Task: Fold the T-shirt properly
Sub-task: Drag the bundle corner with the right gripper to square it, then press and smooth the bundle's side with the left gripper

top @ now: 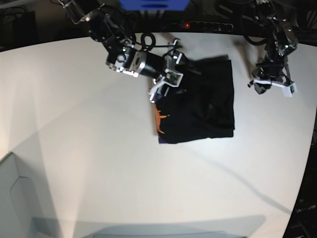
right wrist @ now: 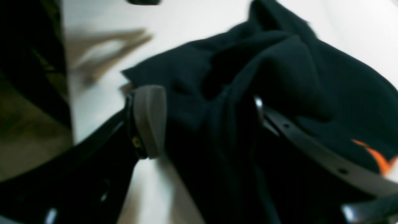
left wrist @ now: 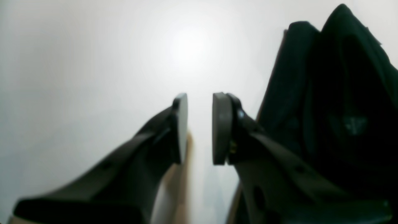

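Black cloth lies bunched between the wide-spread pads of the right claw (right wrist: 205, 124), the T-shirt (top: 198, 101) sitting as a rough, partly folded rectangle on the white counter (top: 74, 148), toward its far middle. An orange mark (top: 159, 119) and a sliver of purplish lining show at the edge nearest the right arm. That claw is at the shirt's far corner with its pads apart, so the fabric passes between them unclamped; whether a pad touches the cloth is hard to tell through the blur.

The left claw (left wrist: 200, 127) hangs above bare counter just beside the shirt's other edge, its pads a narrow gap apart with nothing between them.

The step in hand looks like letting go of a fold just laid. To do it well, the right claw should probably lift straight up and away, pads kept wide, so no layer snags and drags the fold open. The heaped fabric under it suggests the top layer is not flat, so a smoothing pass or a fresh pinch at the corner may be needed before the next fold.
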Robot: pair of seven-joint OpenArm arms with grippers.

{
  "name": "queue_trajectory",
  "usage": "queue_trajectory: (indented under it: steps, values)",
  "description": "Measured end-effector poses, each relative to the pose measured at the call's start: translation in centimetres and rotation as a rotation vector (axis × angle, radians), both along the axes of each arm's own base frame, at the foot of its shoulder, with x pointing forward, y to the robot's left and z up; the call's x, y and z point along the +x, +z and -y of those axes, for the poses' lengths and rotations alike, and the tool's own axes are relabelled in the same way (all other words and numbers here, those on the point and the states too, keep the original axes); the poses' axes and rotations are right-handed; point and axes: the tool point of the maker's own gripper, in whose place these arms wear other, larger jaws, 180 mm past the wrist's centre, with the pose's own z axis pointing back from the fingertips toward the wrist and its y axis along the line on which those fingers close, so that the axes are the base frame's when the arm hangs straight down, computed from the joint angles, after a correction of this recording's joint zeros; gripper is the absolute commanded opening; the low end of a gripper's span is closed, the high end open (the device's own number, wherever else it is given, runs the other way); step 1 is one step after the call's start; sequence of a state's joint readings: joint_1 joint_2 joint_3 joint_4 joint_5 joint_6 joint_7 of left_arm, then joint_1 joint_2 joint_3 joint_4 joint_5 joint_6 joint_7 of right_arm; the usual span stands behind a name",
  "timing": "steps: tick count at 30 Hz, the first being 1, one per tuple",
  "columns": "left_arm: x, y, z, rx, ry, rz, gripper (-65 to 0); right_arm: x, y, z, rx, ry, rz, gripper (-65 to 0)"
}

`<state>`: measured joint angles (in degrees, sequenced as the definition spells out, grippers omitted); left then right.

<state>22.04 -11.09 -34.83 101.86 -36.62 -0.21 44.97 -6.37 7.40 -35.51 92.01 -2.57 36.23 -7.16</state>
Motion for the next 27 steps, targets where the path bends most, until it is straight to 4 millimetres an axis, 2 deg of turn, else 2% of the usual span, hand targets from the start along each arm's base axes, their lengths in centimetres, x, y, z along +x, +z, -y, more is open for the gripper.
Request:
queue_trajectory:
  steps: [3, 7, 10, 14, 18, 23, 24, 27]
  values:
    - [0.4, 1.3, 0.3, 0.021, -0.017, 0.028, -51.2, -1.4, -0.6, 0.0, -0.022, 0.058, 0.004, -29.5]
    - [0.5, 3.1, 1.2, 0.037, -0.032, 0.076, -51.2, -2.6, 0.2, -0.3, 0.013, 0.144, 0.054, -29.5]
    - [0.8, 4.3, 1.9, 0.042, -0.043, 0.112, -51.2, -2.6, 0.0, 0.3, 0.001, 0.164, 0.068, -29.5]
    - [1.1, 5.3, 2.9, 0.022, -0.041, 0.152, -51.2, 0.0, 0.9, 1.8, 0.034, 0.084, 0.100, -29.5]
    - [1.5, 5.7, 4.8, -0.120, -0.040, 0.210, -51.1, 3.3, 1.9, 4.8, 0.072, -0.059, 0.126, -29.5]
    - [2.7, 7.2, 6.5, -0.252, -0.055, 0.291, -50.9, 5.6, 2.2, 7.9, 0.103, -0.224, 0.118, -29.5]
    - [3.0, 7.4, 6.7, -0.266, -0.063, 0.297, -49.2, 6.2, 2.2, 8.5, 0.101, -0.253, 0.121, -29.5]
    - [4.3, 8.5, 7.4, -0.291, -0.077, 0.349, -36.6, 7.3, 2.2, 10.0, 0.087, -0.298, 0.131, -29.5]
